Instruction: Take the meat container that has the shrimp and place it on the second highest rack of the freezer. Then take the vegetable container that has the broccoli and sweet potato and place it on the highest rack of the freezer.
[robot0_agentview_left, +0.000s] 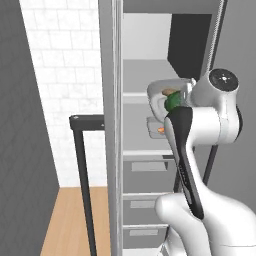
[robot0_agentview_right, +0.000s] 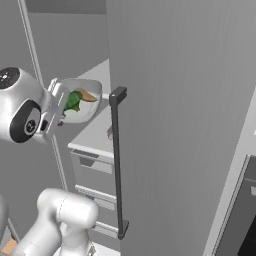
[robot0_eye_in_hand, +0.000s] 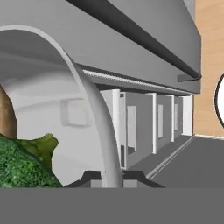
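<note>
Gripping veg container by its rim, gripper pinched tight; stiff, light tray w/ loose broccoli, keep level near freezer.

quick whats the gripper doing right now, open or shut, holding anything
gripper: shut on the rim of the vegetable container, which holds the broccoli and sweet potato, held up at the open freezer.

The arm reaches up and forward, its fingers closed tight.
</note>
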